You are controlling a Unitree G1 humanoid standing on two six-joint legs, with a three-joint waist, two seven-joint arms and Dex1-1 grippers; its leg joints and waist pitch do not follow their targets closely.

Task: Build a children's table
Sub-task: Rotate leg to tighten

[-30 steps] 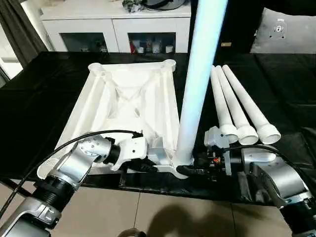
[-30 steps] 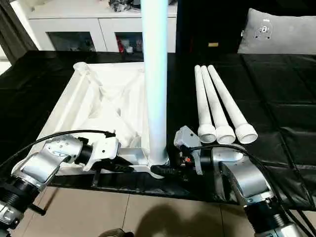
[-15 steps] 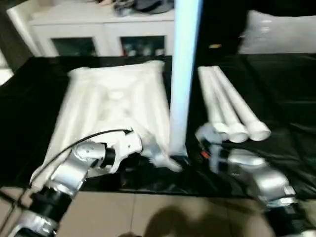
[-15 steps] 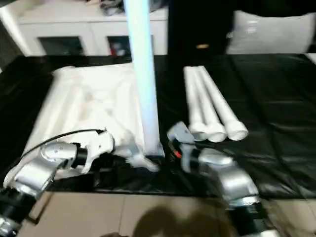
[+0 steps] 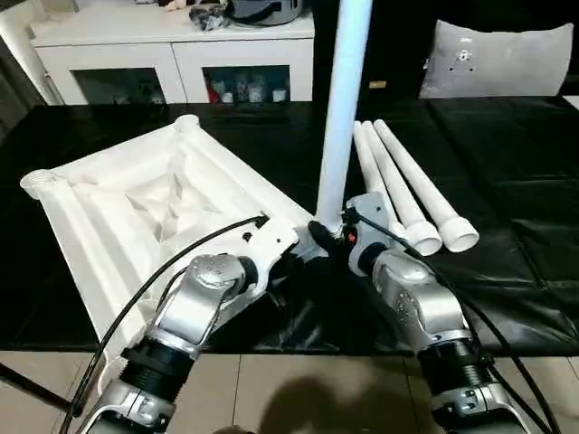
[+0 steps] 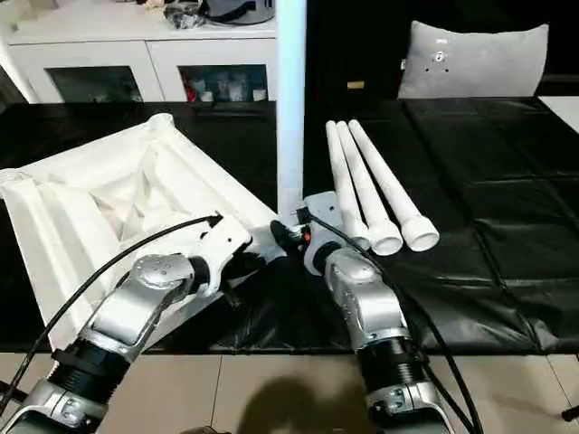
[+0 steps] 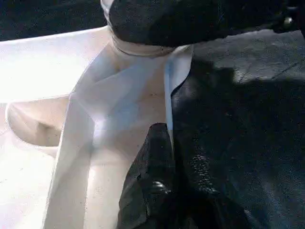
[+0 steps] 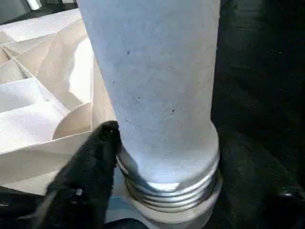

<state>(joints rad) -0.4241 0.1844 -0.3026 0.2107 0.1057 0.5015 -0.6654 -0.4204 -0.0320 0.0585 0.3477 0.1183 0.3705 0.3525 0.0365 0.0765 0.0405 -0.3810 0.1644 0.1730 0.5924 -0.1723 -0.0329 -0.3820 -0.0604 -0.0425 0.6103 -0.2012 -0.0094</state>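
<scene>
No writing is legible on the white table top [image 5: 118, 208] or upright leg [image 5: 344, 108].

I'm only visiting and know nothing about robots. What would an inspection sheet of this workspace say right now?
Surface: black sheet covering the bench.
Job's things: white tabletop lying ribbed side up; upright leg standing in its near corner socket, threads showing at the base; three spare legs lying side by side to the right.
Clutter: nothing seen on the sheet.
Grippers: left gripper shut on the tabletop's edge wall; right gripper at the upright leg's base, one black finger against it.
Cables: black cable looping over the left forearm, another along the right.
Surroundings: white cabinet behind, grey cushion at back right.
</scene>
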